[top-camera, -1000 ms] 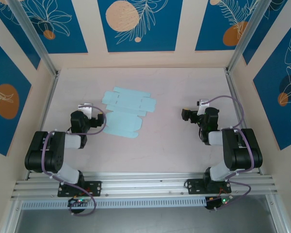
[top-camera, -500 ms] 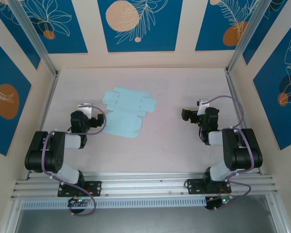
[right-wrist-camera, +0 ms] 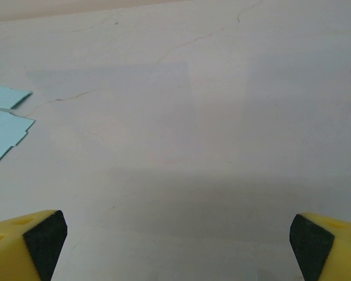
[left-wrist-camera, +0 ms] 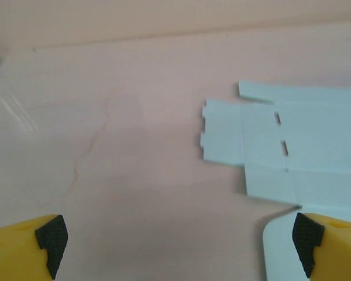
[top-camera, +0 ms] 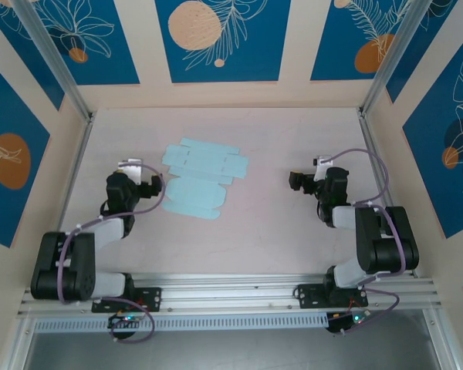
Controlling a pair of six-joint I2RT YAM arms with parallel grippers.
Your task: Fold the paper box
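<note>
Looking down from above, both arms sit low and folded, elbows back by the near rail and forearms reaching out over the table (top-camera: 270,139). The left gripper (top-camera: 153,186) points right, toward the paper box (top-camera: 197,176). The right gripper (top-camera: 295,182) points left across bare tabletop, well apart from the card. The paper box is a flat, unfolded pale blue sheet lying left of centre, just beside the left gripper's tip. Its longer panels run roughly left to right, dipping slightly toward the near side on the right, with tabs sticking out along the far edge and a rounded flap at the near end. From the left wrist, the left gripper (left-wrist-camera: 178,237) has its yellow fingers (left-wrist-camera: 20,249) spread wide to the frame's corners, nothing between the black pads. The paper box (left-wrist-camera: 316,146) lies flat ahead and to the right, a notched tab pointing left, two slots in a fold line, and a rounded flap reaching beside the right-hand finger; whether that finger touches it I cannot tell. From the right wrist, the right gripper (right-wrist-camera: 175,234) is likewise spread wide and empty over plain tabletop, with just the corner tabs of the paper box (right-wrist-camera: 3,126) at the left edge, well ahead of its fingers (right-wrist-camera: 14,246).
</note>
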